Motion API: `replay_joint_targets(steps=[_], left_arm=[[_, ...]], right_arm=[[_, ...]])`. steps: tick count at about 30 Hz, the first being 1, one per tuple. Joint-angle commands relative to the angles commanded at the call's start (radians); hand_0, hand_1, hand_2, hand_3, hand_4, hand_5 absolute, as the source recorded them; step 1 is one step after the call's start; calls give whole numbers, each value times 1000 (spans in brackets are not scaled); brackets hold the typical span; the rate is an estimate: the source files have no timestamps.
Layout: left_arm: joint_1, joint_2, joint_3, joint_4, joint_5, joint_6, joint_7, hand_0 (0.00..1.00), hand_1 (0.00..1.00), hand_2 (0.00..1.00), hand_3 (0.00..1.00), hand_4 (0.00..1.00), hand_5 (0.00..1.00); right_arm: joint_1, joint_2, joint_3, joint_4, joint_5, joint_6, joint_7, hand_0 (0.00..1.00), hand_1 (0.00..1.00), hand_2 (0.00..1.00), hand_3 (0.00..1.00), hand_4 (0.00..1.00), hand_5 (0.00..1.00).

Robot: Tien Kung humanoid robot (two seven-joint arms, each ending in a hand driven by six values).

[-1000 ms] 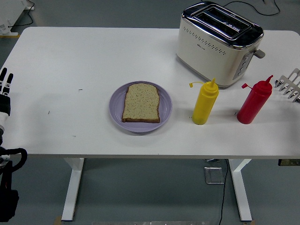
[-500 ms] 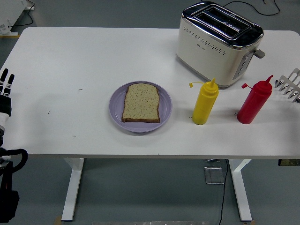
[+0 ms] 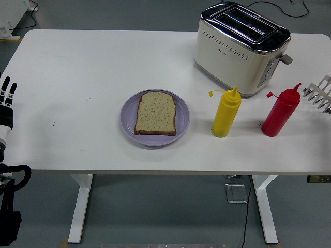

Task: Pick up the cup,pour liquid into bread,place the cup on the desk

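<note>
A slice of bread (image 3: 155, 113) lies on a purple plate (image 3: 182, 125) at the table's middle. A yellow squeeze bottle (image 3: 226, 113) stands to the plate's right and a red squeeze bottle (image 3: 280, 111) stands further right. No cup shows. My left hand (image 3: 6, 98) is at the far left edge, fingers straight and holding nothing, far from the plate. My right hand (image 3: 319, 93) is out of view; a silver metal rack is at the right edge, just right of the red bottle.
A cream and chrome toaster (image 3: 242, 47) stands at the back right, behind the bottles. The white table (image 3: 88, 67) has bare surface on its left half. A cable runs on the floor beyond the far edge.
My left hand has drifted slightly down and right at the left edge. Nothing else has moved.
</note>
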Motion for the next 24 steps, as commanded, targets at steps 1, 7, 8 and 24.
replay_joint_targets(steps=[1,7,8,24], left_arm=[[0,0,0,0,0,0,0,781,739,747,687,558,998],[-2,0,-4,0,1,0,0,781,739,747,687,558,998],[-3,0,-4,0,1,0,0,781,739,747,687,558,998],[-7,0,-8,1,1,0,0,781,739,746,686,558,998]], right_arm=[[0,0,0,0,0,-2,-1,824,785,805,829,758,378],[2,3,4,-1,-8,-18,-12,780,748,745,752,749,367],[2,3,4,-1,-8,-20,-12,780,748,745,752,749,367],[5,3,4,-2,-2,-36,-10,765,739,733,744,749,367]])
